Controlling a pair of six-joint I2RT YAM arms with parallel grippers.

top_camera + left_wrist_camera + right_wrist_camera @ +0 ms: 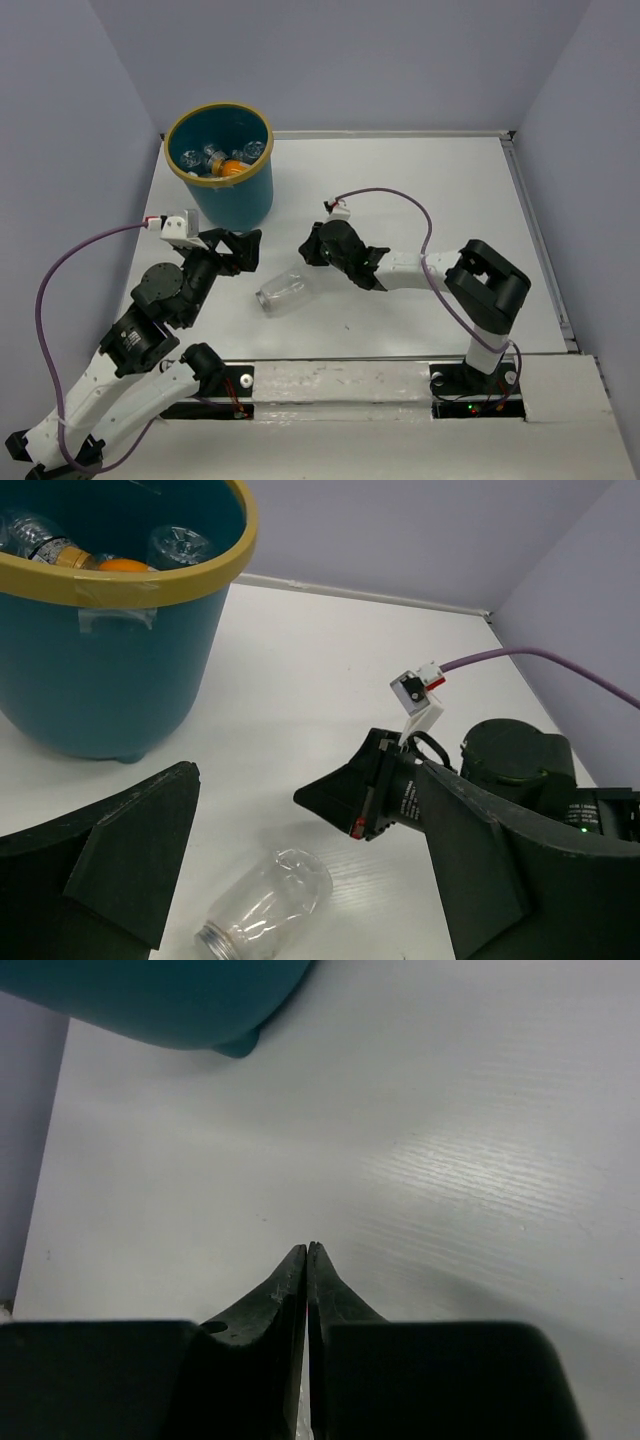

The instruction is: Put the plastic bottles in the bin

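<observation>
- Left gripper (pixel 238 247): arm held high, jaws spread wide, near the lying clear bottle (pixel 283 291).
- Right gripper (pixel 307 1252): fingers pressed together, empty, arm stretched leftward toward the bin (pixel 240 200).

We count one bin (pixel 240 200), one empty bottle (pixel 283 292) on the bench (pixel 420 190), and in the bin one orange bottle (pixel 232 168) plus roughly three clear bottles (pixel 253 150).

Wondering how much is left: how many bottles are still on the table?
1. A clear bottle lies on its side near the middle of the table. Other bottles are in the bin, some possibly hidden.
</observation>
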